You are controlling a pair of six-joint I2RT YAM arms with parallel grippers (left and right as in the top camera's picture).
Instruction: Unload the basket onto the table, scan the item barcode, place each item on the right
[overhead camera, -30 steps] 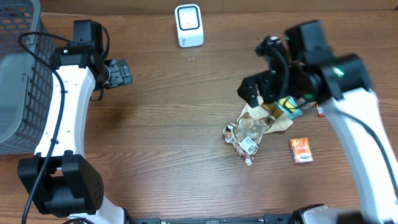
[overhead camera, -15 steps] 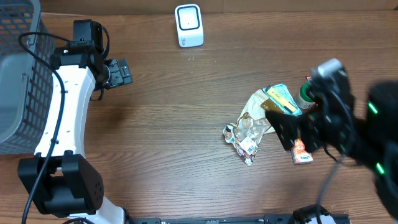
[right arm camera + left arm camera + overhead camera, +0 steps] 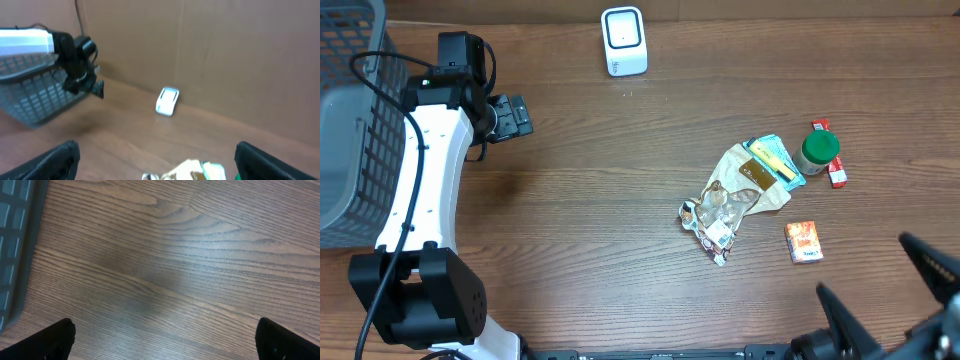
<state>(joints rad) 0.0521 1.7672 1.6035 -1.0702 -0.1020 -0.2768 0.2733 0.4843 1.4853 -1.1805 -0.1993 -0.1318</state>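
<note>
The white barcode scanner (image 3: 623, 41) stands at the back of the table, and the right wrist view has the scanner (image 3: 166, 101) by the cardboard wall. The items lie in a loose pile right of centre: a tan pouch (image 3: 745, 180), a silvery wrapper (image 3: 712, 225), a teal and yellow packet (image 3: 775, 158), a green-lidded bottle (image 3: 819, 150) and an orange box (image 3: 803, 241). My right gripper (image 3: 888, 292) (image 3: 160, 162) is open and empty at the front right corner, well off the pile. Far left, my left gripper (image 3: 510, 116) (image 3: 162, 345) is open over bare wood.
A grey mesh basket (image 3: 345, 120) fills the left edge, close to the left arm; the basket's rim (image 3: 15, 255) shows in the left wrist view. A small red box (image 3: 836, 175) lies beside the bottle. A cardboard wall (image 3: 210, 45) backs the table.
My right arm swung from above the pile toward the front right corner, carrying nothing. The items lie as before. The left arm has not moved.
</note>
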